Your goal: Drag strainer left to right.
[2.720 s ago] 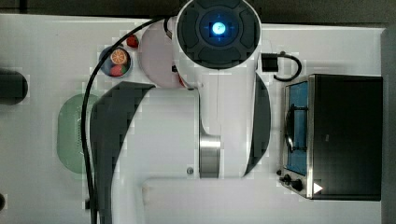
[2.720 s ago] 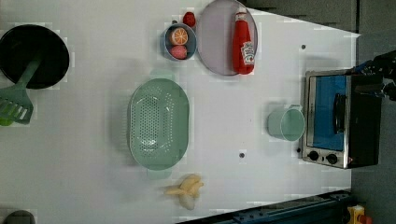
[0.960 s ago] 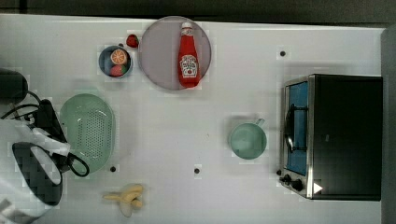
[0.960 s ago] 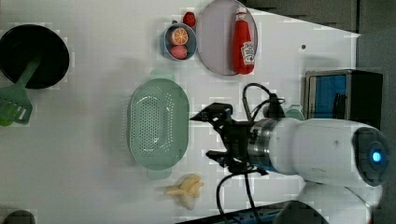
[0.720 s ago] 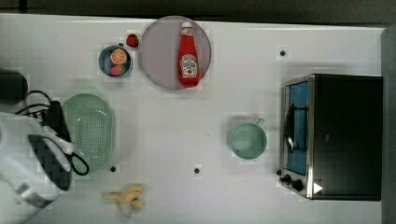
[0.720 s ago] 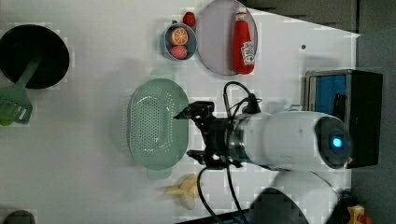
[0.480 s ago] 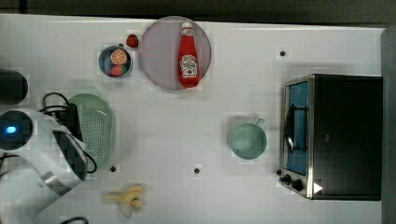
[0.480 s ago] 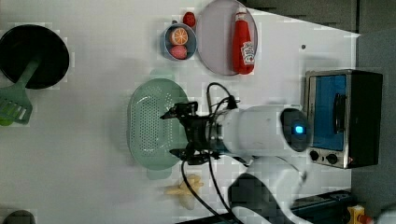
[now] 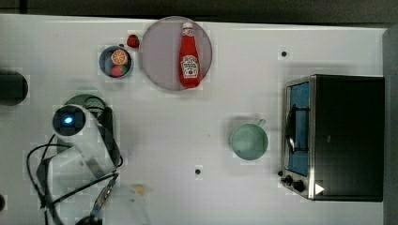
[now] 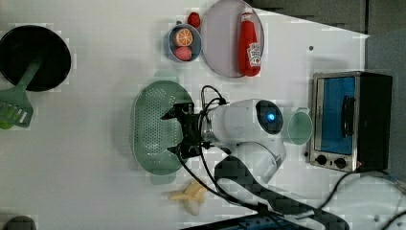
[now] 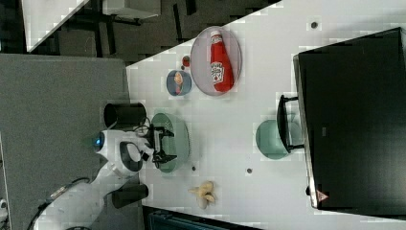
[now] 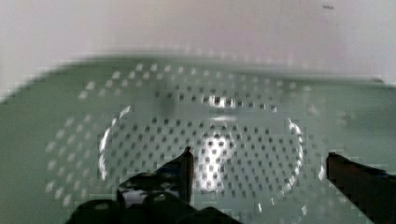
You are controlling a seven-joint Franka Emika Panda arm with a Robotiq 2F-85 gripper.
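Strainer position: the strainer [image 10: 155, 127] lies on the white desk [image 10: 95, 167] at the left view's 9 o'clock side of centre, long axis running 12 to 6, well apart from the mug [image 10: 300, 126] and the toaster oven [image 10: 349, 120] out at 3 o'clock.
Fingers: spread wide and released, grasping nothing; the gripper [image 10: 179, 132] hangs over the strainer's 3 o'clock rim, and the wrist view looks straight down into the perforated bowl [image 12: 205, 140] with one finger [image 12: 184, 168] at each side.
Step in hand: judged to be the approach, a hold on the strainer not yet made.
How to do it well: lower until one finger sits inside the wall and the other outside, then clench on the rim; a hold on the thin wall likely steers better than pushing from inside.
Drag path: toward 3 o'clock in the left view, keeping the strainer flat on the desk.
Watch for: the banana [image 10: 189, 196] near 6 o'clock of the strainer and the mug ahead; stop short of the mug.
Cable: the black cable [image 10: 210, 96] loops just beside the wrist and may snag.
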